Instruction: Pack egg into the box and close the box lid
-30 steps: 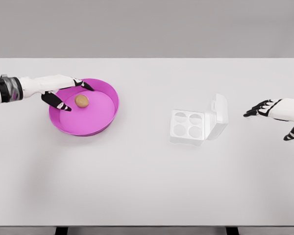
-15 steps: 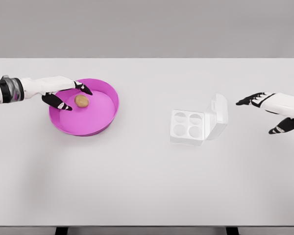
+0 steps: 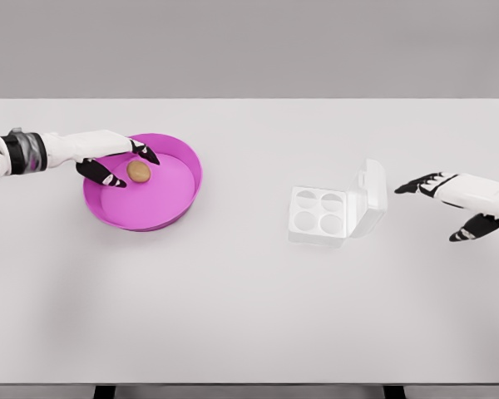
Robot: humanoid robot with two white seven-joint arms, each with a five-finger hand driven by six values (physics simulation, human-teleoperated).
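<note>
Pink bowl cradles the egg, left hand spread around it gripping nothing, so a clumsy pinch could roll it off, while the right hand hovers open beside the open box.

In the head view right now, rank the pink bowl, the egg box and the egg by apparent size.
1. pink bowl
2. egg box, lid open
3. egg, clearly smallest

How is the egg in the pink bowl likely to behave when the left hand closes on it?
The egg is rounded, so it may roll across the pink bowl if nudged. It looks smooth, probably slippery and fragile; the left hand brackets it.
</note>
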